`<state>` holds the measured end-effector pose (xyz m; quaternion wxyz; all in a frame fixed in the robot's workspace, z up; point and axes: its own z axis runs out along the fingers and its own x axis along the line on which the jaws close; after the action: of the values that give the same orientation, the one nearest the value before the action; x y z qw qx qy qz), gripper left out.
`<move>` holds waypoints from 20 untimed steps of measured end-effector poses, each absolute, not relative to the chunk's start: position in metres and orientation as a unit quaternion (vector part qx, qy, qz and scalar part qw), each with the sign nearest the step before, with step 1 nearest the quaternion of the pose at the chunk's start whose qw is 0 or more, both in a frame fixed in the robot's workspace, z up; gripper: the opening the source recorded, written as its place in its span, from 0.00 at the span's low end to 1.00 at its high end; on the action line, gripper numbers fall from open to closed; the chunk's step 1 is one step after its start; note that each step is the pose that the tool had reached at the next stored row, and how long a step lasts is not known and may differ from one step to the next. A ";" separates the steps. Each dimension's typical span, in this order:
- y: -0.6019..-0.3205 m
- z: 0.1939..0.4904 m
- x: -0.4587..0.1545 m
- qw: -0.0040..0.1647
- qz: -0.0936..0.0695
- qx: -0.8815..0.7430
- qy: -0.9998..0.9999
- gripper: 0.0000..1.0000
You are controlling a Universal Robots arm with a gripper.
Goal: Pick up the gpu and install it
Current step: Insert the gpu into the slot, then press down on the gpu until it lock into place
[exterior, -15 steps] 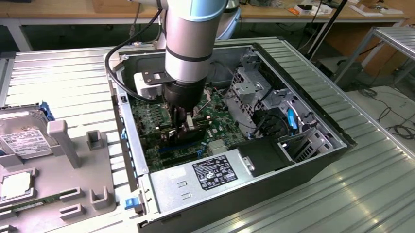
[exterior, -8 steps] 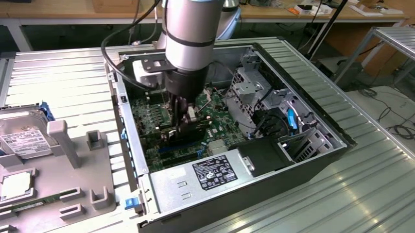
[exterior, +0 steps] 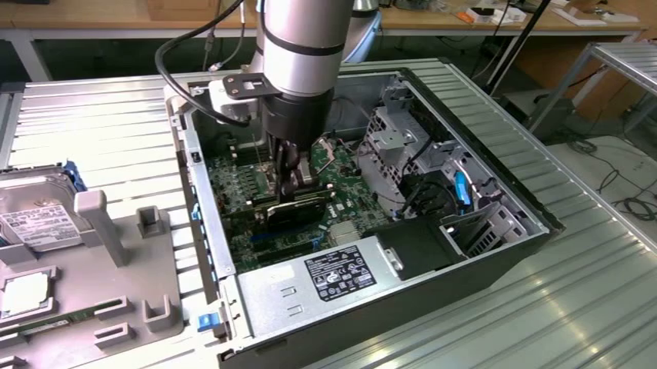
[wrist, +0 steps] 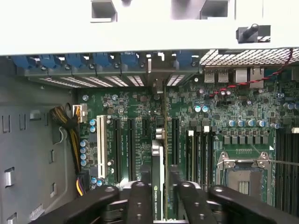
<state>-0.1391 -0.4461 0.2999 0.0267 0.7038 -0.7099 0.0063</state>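
The gpu (exterior: 303, 207) is a dark, flat card standing on its edge over the green motherboard (exterior: 344, 188) inside the open computer case (exterior: 513, 231). My gripper (exterior: 292, 181) reaches straight down into the case and sits right on top of the card. In the wrist view the gpu (wrist: 159, 158) appears edge-on, a thin card with a green logo, lined up with the long black expansion slots. The gripper (wrist: 161, 186) straddles its upper edge. Whether the card is clamped cannot be made out.
A silver power supply (exterior: 328, 277) fills the case's near end and a metal drive cage (exterior: 401, 138) stands at the exterior view's right. Further slots, a white slot (wrist: 100, 144) and the processor socket (wrist: 243, 175) flank the card. A grey fixture (exterior: 103, 254) holds a hard drive (exterior: 36, 223).
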 end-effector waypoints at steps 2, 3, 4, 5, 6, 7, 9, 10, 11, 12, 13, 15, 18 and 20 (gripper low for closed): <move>-0.446 0.300 -0.139 0.027 0.006 0.704 -0.710 0.16; -0.446 0.300 -0.139 0.027 0.006 0.704 -0.710 0.11; -0.446 0.299 -0.139 0.027 0.006 0.704 -0.710 0.11; -0.446 0.298 -0.139 0.027 0.006 0.704 -0.710 0.11; -0.446 0.298 -0.139 0.027 0.006 0.704 -0.710 0.11; -0.446 0.298 -0.139 0.027 0.006 0.704 -0.710 0.11; -0.446 0.298 -0.139 0.027 0.006 0.704 -0.710 0.11; -0.446 0.298 -0.139 0.027 0.006 0.704 -0.710 0.11; -0.446 0.298 -0.139 0.027 0.006 0.704 -0.710 0.11; -0.446 0.298 -0.139 0.027 0.006 0.704 -0.710 0.11; -0.446 0.298 -0.139 0.027 0.006 0.704 -0.710 0.11; -0.446 0.298 -0.139 0.027 0.006 0.704 -0.710 0.11; -0.446 0.298 -0.139 0.027 0.006 0.704 -0.710 0.11; -0.446 0.298 -0.139 0.027 0.006 0.704 -0.710 0.11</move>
<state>-0.1391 -0.4460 0.2983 0.0268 0.7038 -0.7099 0.0063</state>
